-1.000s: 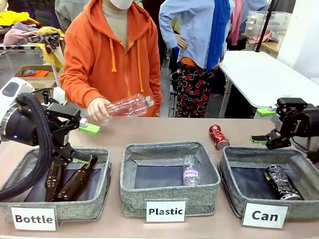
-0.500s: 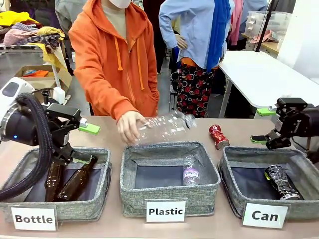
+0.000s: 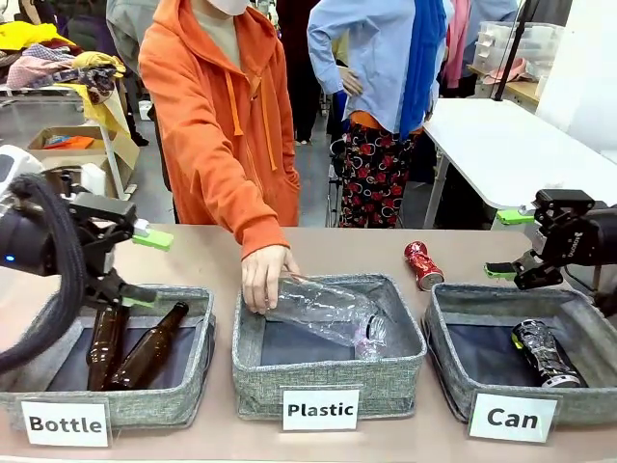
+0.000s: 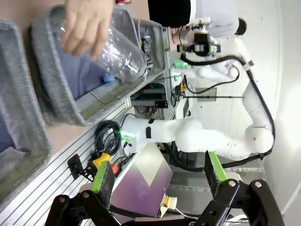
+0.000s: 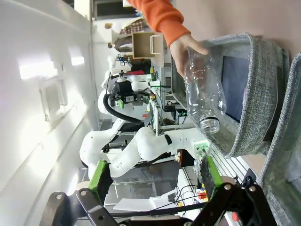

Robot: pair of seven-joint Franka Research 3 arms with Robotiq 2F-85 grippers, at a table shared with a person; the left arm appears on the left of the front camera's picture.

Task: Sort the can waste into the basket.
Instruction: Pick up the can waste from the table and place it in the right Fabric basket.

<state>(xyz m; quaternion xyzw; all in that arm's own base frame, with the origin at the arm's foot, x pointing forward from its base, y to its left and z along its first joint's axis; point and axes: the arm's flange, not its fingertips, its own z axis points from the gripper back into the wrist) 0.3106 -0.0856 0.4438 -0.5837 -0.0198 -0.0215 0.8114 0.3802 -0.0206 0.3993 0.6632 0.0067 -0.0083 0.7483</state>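
Observation:
A crushed red can (image 3: 422, 264) lies on the table just behind the grey "Can" basket (image 3: 453, 378). Inside that basket rests a black-and-silver can (image 3: 545, 352). My right gripper (image 3: 508, 243) hovers open and empty above the basket's far rim, to the right of the red can. Over the "Bottle" bin's far left corner my left gripper (image 3: 144, 267) is open too, holding nothing. In the wrist views, the left gripper (image 4: 155, 167) and the right gripper (image 5: 153, 174) show spread green pads with nothing between them.
A person's hand (image 3: 265, 275) lowers a clear plastic bottle (image 3: 328, 313) into the middle "Plastic" bin (image 3: 328, 386). Two brown glass bottles (image 3: 145, 347) lie in the "Bottle" bin (image 3: 145, 405). A white table (image 3: 511, 145) stands at the back right.
The person carried the clear bottle from above the table's far edge down into the Plastic bin. My left gripper shifted a little left. The right arm stayed still.

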